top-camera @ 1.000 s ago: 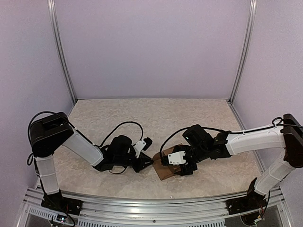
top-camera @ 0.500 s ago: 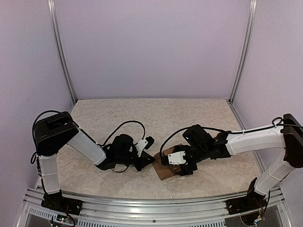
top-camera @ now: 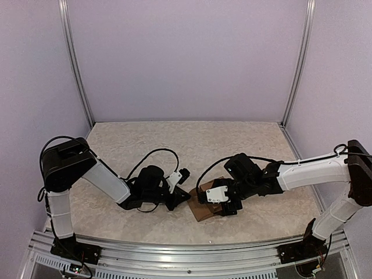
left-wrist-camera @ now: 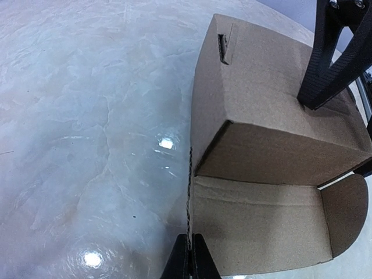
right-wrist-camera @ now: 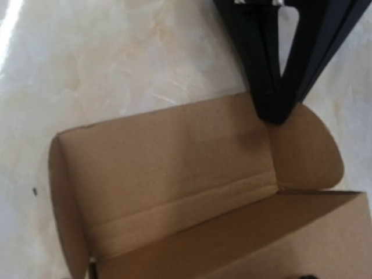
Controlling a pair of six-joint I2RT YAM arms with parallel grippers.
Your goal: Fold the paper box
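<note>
Pale marbled worktop (top-camera: pixel 192 139); near its front middle, between your arms, lies the paper box (top-camera: pixel 201 213), body formed, one end gaping, its long flap (left-wrist-camera: pixel 256 226) flat and a rounded tab (left-wrist-camera: pixel 346 212) loose; you seem to be at closing that end; your right fingers (left-wrist-camera: pixel 325 64) stand spread, one tip planted on the top panel; your left fingers (left-wrist-camera: pixel 197 263) are pressed together at the flap's corner, a tab's edge caught between them; next, tuck the tabs, then raise the flap without shifting the body.
</note>
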